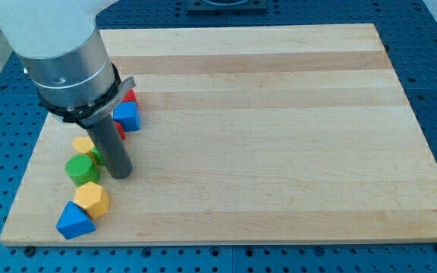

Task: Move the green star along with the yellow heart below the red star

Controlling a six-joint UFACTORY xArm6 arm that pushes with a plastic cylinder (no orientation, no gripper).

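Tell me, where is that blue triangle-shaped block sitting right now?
The blue triangular block sits near the wooden board's bottom-left corner in the view, touching the yellow block just above and to its right.

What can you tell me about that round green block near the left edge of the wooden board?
The green block is a short, chunky piece with a rounded top, upright on the wooden board. It looks like matte painted wood or plastic. It lies to the view's left of my tip, close beside the dark rod, though I cannot tell whether they touch. A yellow block sits just above it and a yellow hexagon-like block just below, both seemingly touching it.
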